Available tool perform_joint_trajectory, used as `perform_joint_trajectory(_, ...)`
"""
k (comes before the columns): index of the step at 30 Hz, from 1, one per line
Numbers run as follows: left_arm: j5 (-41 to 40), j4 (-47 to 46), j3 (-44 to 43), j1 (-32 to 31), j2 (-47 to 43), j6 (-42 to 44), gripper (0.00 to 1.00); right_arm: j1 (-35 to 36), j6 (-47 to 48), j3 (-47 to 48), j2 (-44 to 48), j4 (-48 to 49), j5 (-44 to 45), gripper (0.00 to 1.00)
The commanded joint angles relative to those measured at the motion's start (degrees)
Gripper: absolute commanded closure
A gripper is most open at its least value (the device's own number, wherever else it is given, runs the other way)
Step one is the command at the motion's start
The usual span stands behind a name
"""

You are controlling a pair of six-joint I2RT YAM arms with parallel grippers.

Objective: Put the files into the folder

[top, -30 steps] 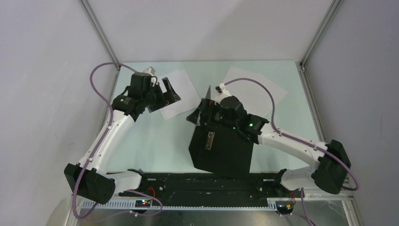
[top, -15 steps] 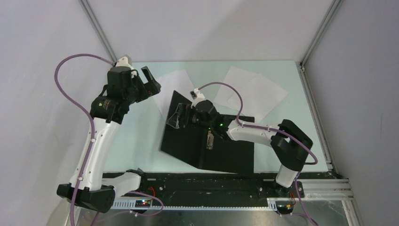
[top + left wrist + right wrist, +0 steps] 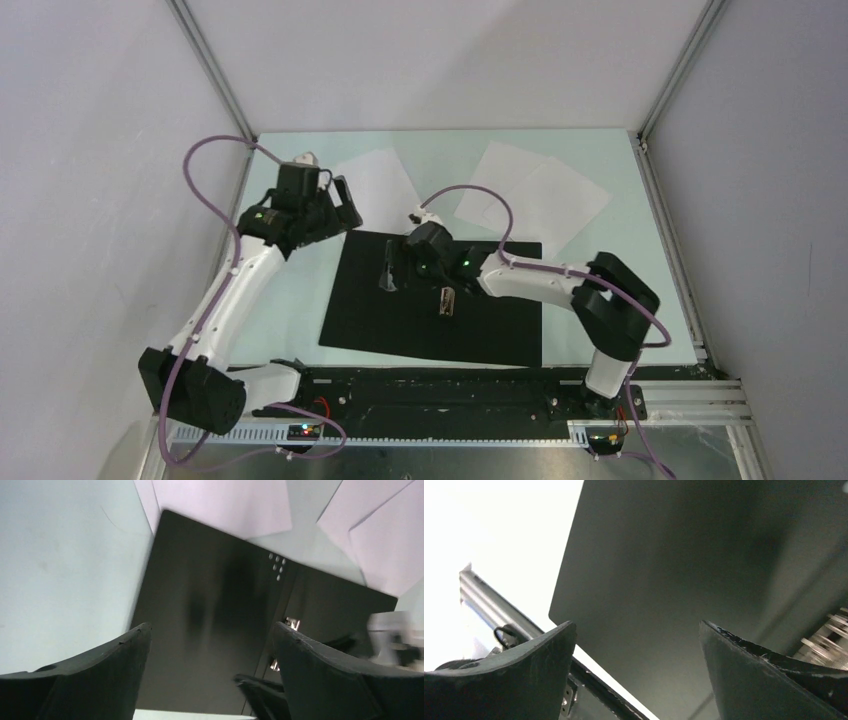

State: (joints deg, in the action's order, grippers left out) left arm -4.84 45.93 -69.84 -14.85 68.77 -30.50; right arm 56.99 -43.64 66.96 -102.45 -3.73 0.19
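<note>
Top external view: the folder (image 3: 400, 315) lies opened flat on the bench, black inside facing up, towards the near edge and about midway between the two side edges. It makes a wide dark rectangle, slightly askew, with a small metal clip (image 3: 447, 300) glinting at the spine. None of its outer cover shows.

The files (image 3: 530, 195) are plain white sheets, all outside the folder. Two overlap near the rear right corner of the bench, apart from the folder. Two more overlapping sheets lie towards the rear left, their near edge meeting the folder's rear left corner. Whether they are tucked under that corner I cannot tell.

The left arm rises from its base at the near left corner, runs up along the left edge and bends inward at the wrist. The left gripper (image 3: 340, 205) hangs just off the folder's rear left corner, fingers spread wide and holding nothing. Its own camera looks down between the fingers at the black sheet, somewhat blurred.

The right arm folds at the elbow by the right edge and stretches its forearm leftward, low across the folder. The right gripper (image 3: 390, 272) sits over the left-hand leaf, jaws likewise parted wide with only black surface between them.
</note>
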Motion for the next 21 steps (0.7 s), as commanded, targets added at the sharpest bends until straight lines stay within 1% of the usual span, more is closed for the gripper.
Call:
perform_joint_trajectory(1,0.66,-6.70,4.34,-5.50,2.27,-3.16,0.07,-3.74,-0.11,0.28,7.43,-16.21,12.06,0.05)
perform_joint_trajectory(4,0.87,-10.68,7.35,-9.82,5.91,-5.88,0.11,-5.86,-0.49,-4.17,9.57,-19.55,14.67,0.09)
perform_joint_trajectory(7,2.46,-14.34,9.34,-15.24,10.32,-8.29,0.19,-6.93,-0.93,-7.05,10.59,-22.50,15.88,0.12)
perform_joint_trajectory(9,2.51,-16.71,9.53,-18.68,13.46,-9.58,0.24,-7.81,-2.32,-10.70,13.41,-22.36,16.19,0.13)
perform_joint_trajectory(10,2.45,-17.17,9.58,-19.80,14.57,-10.13,0.26,-8.28,-3.36,-14.18,14.69,-21.84,15.80,0.14)
perform_joint_trajectory(12,2.51,-18.33,9.70,-22.69,17.65,-11.10,0.35,-10.00,-4.61,-19.22,18.64,-20.51,15.02,0.16)
perform_joint_trajectory(13,2.72,-19.13,9.90,-24.26,19.43,-11.39,0.37,-11.32,-5.12,-20.59,20.90,-20.24,14.89,0.17)
perform_joint_trajectory(14,2.86,-19.56,9.99,-25.01,20.20,-11.85,0.43,-11.83,-5.26,-22.78,21.86,-20.30,14.81,0.18)
perform_joint_trajectory(15,3.09,-20.29,10.19,-26.27,21.58,-12.08,0.45,-12.85,-5.33,-23.64,23.55,-20.47,14.83,0.19)
perform_joint_trajectory(18,3.55,-21.29,10.50,-28.29,24.14,-13.00,0.55,-15.15,-4.94,-26.92,26.01,-20.57,15.01,0.21)
perform_joint_trajectory(21,4.02,-22.64,10.93,-30.18,25.86,-13.68,0.58,-16.91,-3.74,-28.83,27.66,-19.06,14.02,0.23)
